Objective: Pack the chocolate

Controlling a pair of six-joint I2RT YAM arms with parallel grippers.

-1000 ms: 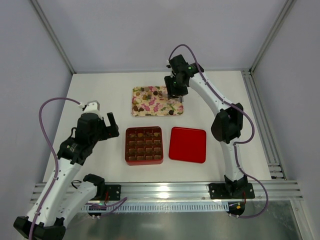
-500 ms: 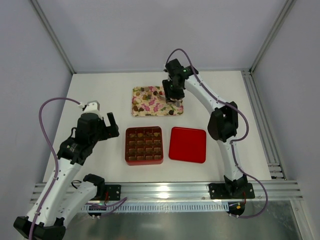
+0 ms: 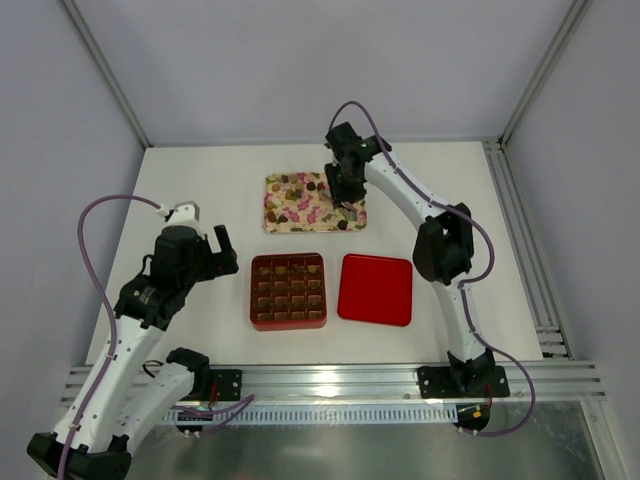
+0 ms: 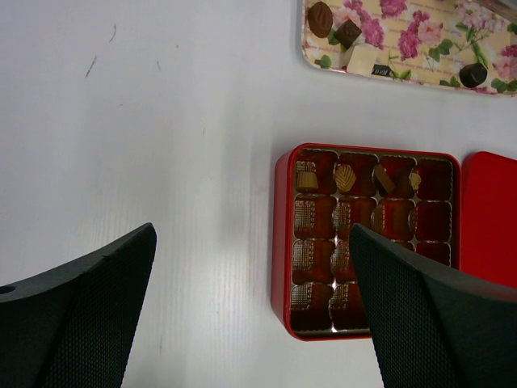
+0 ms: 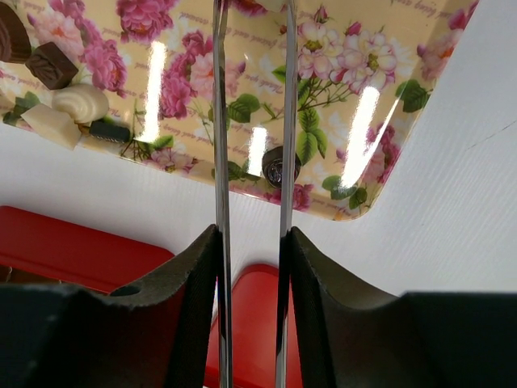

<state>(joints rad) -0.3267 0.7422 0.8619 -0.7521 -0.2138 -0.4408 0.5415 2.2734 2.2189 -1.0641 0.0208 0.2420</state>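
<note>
Several chocolate pieces (image 4: 348,32) lie at the left end of the floral tray (image 3: 296,214); a round dark one (image 5: 273,167) sits near its front right corner. A few chocolates (image 4: 345,177) fill the top row of the open red box (image 3: 252,296). My right gripper (image 3: 345,202) hangs over the tray's right part. Its two thin metal blades (image 5: 220,121) stand a narrow gap apart, the round dark piece just behind the right blade. The blade tips run out of the wrist view, so any grip is hidden. My left gripper (image 4: 252,234) hovers wide open left of the box.
The red lid (image 3: 375,289) lies flat right of the box. White tabletop (image 4: 161,121) surrounds the box and tray. Frame posts and a rail run along the table's right side and front edge.
The right gripper has moved down over the tray, and its blades have drawn closer together. The left arm has not moved.
</note>
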